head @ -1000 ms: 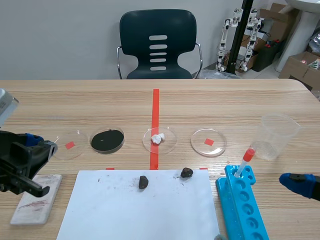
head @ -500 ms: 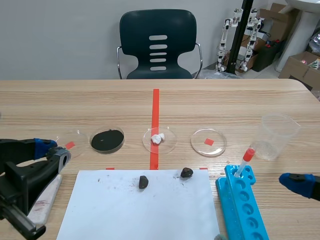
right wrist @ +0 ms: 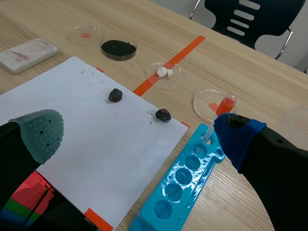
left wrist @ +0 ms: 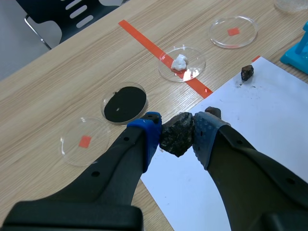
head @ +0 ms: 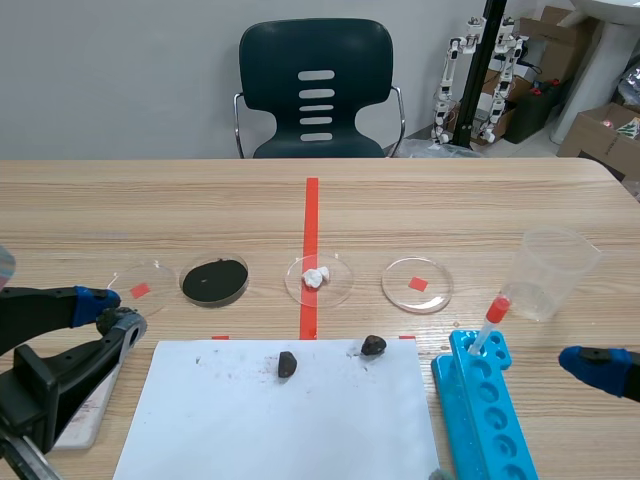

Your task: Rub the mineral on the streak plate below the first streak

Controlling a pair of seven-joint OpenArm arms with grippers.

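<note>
My left gripper is shut on a dark lumpy mineral, pinched between its blue pads by the far-left corner of the white paper. In the scene view the left gripper hangs at the table's left, over the far end of the white streak plate, which the arm mostly hides. The right wrist view shows the streak plate whole, with faint reddish streaks on it. My right gripper is open and holds nothing; it sits low at the scene's right.
Two dark rocks lie on the white paper. Behind it stand several petri dishes, one with black powder and one with white lumps. A blue tube rack and a plastic cup stand at the right.
The left arm has shifted and turned a little, so its gripper now points up and to the right past the streak plate, and the arm covers most of the plate. The right arm is still.
</note>
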